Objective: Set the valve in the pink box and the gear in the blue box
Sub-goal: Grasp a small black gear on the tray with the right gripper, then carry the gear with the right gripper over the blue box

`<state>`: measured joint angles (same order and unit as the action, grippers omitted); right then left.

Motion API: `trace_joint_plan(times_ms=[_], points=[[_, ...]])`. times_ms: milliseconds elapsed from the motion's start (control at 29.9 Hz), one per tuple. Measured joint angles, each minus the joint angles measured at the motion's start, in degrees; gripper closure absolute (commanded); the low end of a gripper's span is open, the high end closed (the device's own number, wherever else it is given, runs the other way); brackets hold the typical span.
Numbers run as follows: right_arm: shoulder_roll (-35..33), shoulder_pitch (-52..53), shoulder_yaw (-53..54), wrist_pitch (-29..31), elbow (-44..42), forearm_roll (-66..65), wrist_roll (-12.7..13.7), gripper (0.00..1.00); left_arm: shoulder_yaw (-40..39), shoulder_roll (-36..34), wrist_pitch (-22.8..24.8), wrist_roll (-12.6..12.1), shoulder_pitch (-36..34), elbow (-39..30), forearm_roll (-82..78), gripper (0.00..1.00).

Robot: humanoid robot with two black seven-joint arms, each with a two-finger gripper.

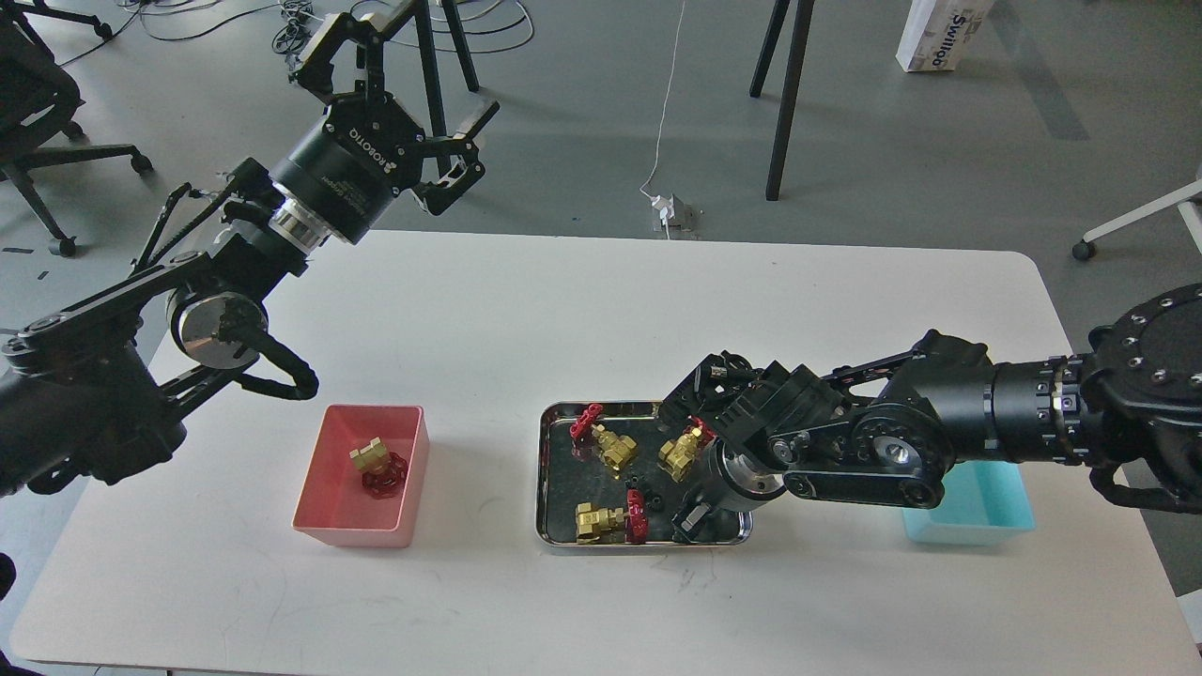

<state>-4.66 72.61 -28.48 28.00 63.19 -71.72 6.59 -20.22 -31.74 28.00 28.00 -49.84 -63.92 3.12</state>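
Observation:
One valve (376, 465) lies in the pink box (315, 488) at the left. Three more valves (606, 443) (681, 453) (610, 521) lie in the steel tray (543, 469) at the middle. Tiny black gears (640, 490) sit between them. My right gripper (693, 518) reaches down into the tray's front right corner. Its fingers are dark, and I cannot tell them apart or see anything held. The blue box (986, 516) is partly hidden behind my right arm. My left gripper (408, 94) is open and empty, raised high beyond the table's far left edge.
The white table (526, 310) has rounded corners. Beyond its far edge the floor holds tripod legs (784, 103), cables and an office chair (38, 103). My right forearm (939, 422) lies low across the table between the tray and the blue box.

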Motion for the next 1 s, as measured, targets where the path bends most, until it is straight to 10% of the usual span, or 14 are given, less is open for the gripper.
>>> trace_joint_plan(times_ms=[1002], points=[[-6.4,3.9,4.4,0.0,6.3,1.5,-0.2,0.93,0.0,0.2,0.0,0.0,0.7,0.6,0.0,0.01]])
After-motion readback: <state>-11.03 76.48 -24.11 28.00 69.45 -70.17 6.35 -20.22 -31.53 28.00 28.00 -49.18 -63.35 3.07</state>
